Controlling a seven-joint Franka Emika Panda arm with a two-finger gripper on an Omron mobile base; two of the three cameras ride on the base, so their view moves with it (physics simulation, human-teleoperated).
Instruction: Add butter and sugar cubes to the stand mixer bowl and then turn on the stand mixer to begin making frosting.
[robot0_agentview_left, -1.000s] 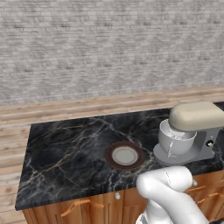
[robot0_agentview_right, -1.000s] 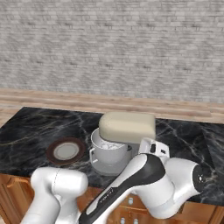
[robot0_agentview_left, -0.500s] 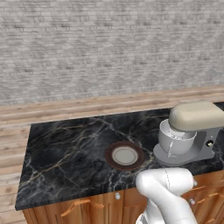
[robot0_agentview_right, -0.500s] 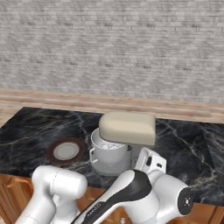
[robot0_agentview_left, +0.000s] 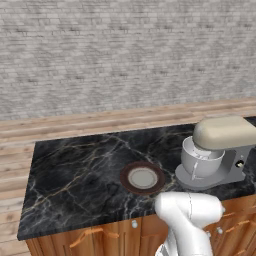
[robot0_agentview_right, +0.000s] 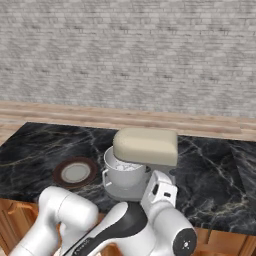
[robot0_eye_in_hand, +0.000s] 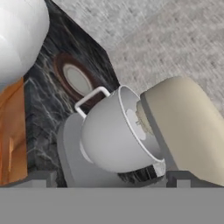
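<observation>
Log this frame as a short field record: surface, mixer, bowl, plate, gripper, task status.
surface: black marble counter over wooden cabinets
mixer: stand mixer at the counter's right part in the left base view, beige head down over the bowl
bowl: stand mixer bowl seated on the mixer base, side handle toward the plate; contents cannot be told
plate: round brown-rimmed plate beside the mixer, nothing on it
gripper: gripper open, holding nothing, facing the bowl
task status: butter and sugar cubes not visible; whether the mixer runs cannot be told
</observation>
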